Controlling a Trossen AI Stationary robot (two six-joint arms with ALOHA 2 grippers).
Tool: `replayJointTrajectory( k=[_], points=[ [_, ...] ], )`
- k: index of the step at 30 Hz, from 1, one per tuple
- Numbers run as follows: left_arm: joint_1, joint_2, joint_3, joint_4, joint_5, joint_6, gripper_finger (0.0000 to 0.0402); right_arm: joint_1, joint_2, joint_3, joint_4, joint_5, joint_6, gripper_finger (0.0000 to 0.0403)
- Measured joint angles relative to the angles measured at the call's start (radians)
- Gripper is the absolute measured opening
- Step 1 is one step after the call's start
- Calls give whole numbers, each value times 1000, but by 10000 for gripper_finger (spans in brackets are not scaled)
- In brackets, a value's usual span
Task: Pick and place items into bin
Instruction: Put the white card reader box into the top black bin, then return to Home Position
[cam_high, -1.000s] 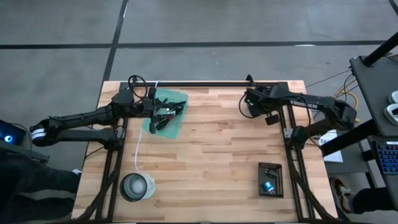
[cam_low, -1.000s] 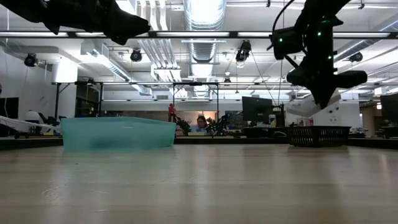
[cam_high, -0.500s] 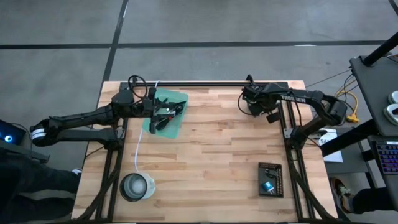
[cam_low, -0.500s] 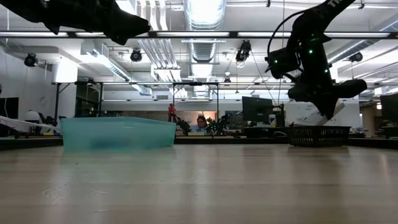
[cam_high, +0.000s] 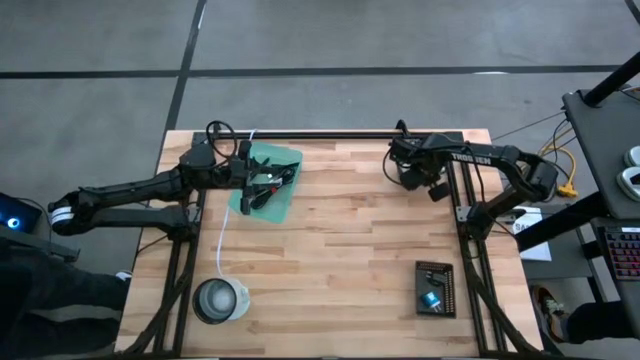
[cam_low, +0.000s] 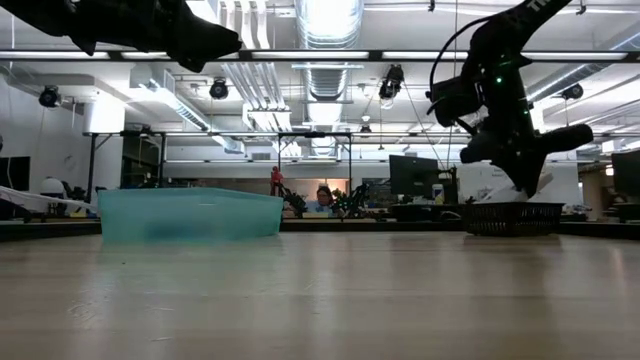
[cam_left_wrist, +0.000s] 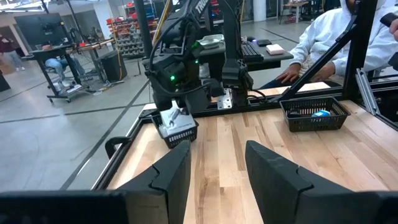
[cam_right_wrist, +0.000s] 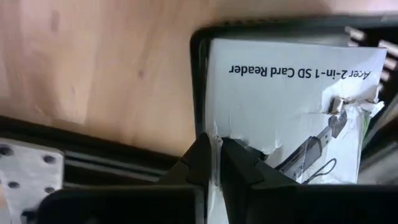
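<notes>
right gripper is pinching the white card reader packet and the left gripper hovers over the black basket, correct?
Not quite. In the high view the left gripper hovers over the teal bin, not the black basket, which sits at the table's other side. The rest holds: the right wrist view shows the right gripper shut on the white card reader packet.

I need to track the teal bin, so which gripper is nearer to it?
Left. The left gripper hangs directly over the shallow teal plastic bin; the right gripper, pinching a white printed packet, is across the table near the far right corner.

Grey concrete floor (cam_high: 330, 35) around the wooden table (cam_high: 340, 250) — overhead ducting (cam_low: 322, 40), strip lights, desks beyond.
</notes>
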Motion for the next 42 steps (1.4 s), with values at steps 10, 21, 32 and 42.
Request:
replayJointTrajectory(
  k=[10, 21, 32, 42],
  points=[
    [0, 0, 0, 0, 0, 0, 136, 1, 0, 5, 14, -8, 81, 13],
    [0, -1, 0, -5, 0, 0, 136, 0, 0, 5, 29, 20, 78, 64],
    [0, -1, 0, -5, 0, 0, 136, 0, -1, 28, 50, 69, 288, 133],
    [0, -1, 0, -1, 0, -1, 136, 49, -96, 73, 399, -325, 605, 81]
  ],
)
